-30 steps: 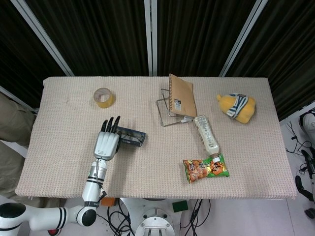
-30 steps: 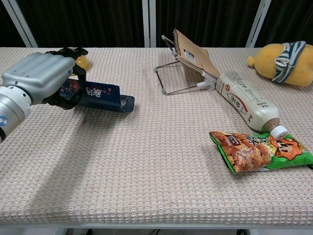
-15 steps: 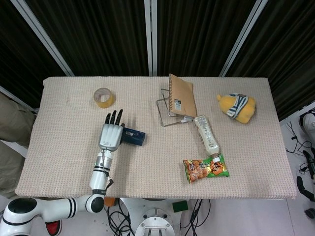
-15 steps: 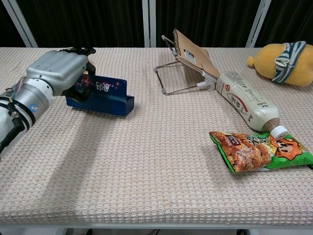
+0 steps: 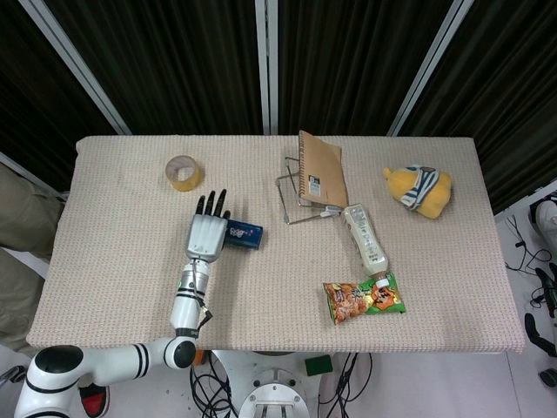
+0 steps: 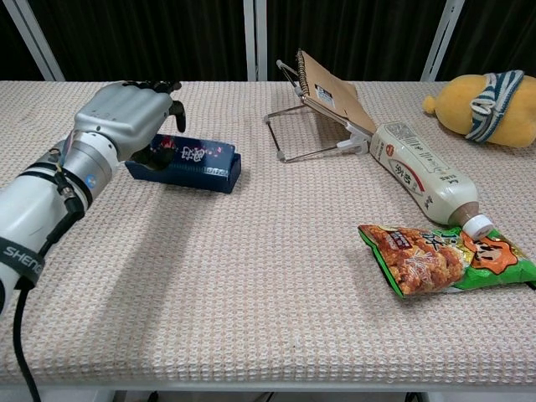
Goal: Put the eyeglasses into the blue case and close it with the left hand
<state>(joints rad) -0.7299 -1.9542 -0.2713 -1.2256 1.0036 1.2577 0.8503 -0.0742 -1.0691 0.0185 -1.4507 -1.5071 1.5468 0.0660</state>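
My left hand rests flat on the blue case, pressing its lid down.

Taking the case as my landmark: my left hand [image 6: 126, 120] lies over its left end, fingers stretched out across the top and gripping nothing, palm down on the lid. The blue case [image 6: 194, 162] sits low and looks shut or nearly so in the chest view; the eyeglasses I cannot see, so I judge they are inside. It reads to me as a stiff, light shell with a smooth skin that could skid on the woven table cover [image 6: 251, 293], so I would push straight down along the lid's long edge, not sideways. Beyond the case to the left lies a roll of tape [image 5: 184, 172]. My right hand shows only partly, at the right edge of the head view.
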